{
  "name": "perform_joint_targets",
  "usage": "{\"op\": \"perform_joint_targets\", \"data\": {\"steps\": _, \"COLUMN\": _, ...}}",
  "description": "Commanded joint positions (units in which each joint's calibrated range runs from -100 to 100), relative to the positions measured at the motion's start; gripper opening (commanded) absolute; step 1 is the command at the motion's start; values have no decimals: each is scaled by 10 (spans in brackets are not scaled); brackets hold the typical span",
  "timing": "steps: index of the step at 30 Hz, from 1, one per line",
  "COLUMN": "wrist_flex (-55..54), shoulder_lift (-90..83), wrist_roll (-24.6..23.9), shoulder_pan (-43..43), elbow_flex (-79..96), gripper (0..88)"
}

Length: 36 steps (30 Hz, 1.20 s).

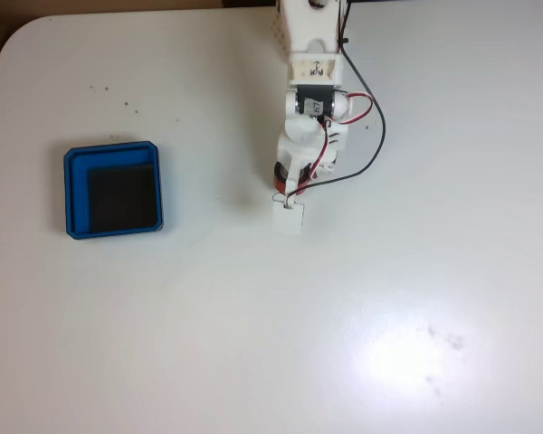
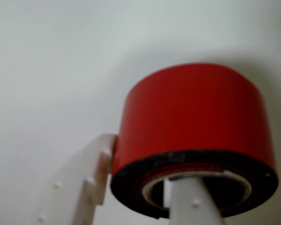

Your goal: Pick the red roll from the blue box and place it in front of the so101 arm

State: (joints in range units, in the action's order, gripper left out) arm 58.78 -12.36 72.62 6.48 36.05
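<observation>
Here the gripper [image 2: 145, 192] holds the red roll [image 2: 194, 112] over the white table [image 1: 253, 344].

In the wrist view one white finger [image 2: 84, 187] presses the roll's outer left side while the other passes up through its pale hollow core, so the fingers are closed narrowly on its wall. In the fixed view the so101 arm [image 1: 312, 99] reaches down from the top edge; a sliver of red shows beside its white tip. The blue box [image 1: 113, 154] sits well apart to the left, its black floor bare.
</observation>
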Motion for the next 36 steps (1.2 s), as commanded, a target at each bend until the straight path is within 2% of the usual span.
{"op": "perform_joint_targets", "data": {"steps": 1, "wrist_flex": -13, "shoulder_lift": -22, "wrist_roll": 1, "shoulder_pan": -7, "elbow_flex": 3, "gripper": 16}}
{"op": "perform_joint_targets", "data": {"steps": 17, "wrist_flex": -5, "shoulder_lift": -19, "wrist_roll": 1, "shoulder_pan": -9, "elbow_flex": 4, "gripper": 21}}
{"op": "perform_joint_targets", "data": {"steps": 24, "wrist_flex": -5, "shoulder_lift": -24, "wrist_roll": 1, "shoulder_pan": -8, "elbow_flex": 3, "gripper": 69}}
{"op": "perform_joint_targets", "data": {"steps": 29, "wrist_flex": -6, "shoulder_lift": -30, "wrist_roll": 1, "shoulder_pan": -8, "elbow_flex": 2, "gripper": 72}}
{"op": "perform_joint_targets", "data": {"steps": 36, "wrist_flex": -7, "shoulder_lift": -163, "wrist_roll": 3, "shoulder_pan": -5, "elbow_flex": 14, "gripper": 72}}
